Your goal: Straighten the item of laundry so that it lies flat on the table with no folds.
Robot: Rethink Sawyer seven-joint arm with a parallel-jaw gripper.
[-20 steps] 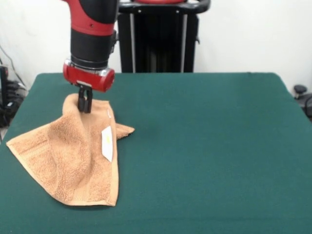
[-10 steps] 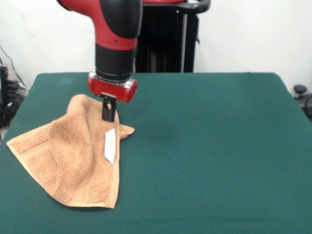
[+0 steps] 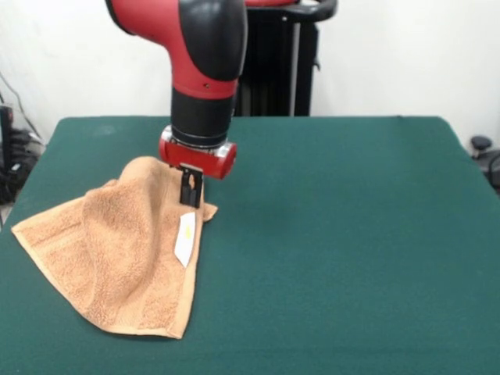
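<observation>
Towel [image 3: 117,258] lay on the left part of the green table [image 3: 351,234], still rumpled, w/ a raised ridge and one edge folded over near the white label [image 3: 185,238]. Gripper [image 3: 190,195] was pinched shut on the towel's upper corner. Terry looked soft, light, floppy; would likely drape & drag, not slide stiffly. Best hold prob. a corner or border band.

The towel's [image 3: 117,258] white label [image 3: 185,239] carries no readable text.
</observation>
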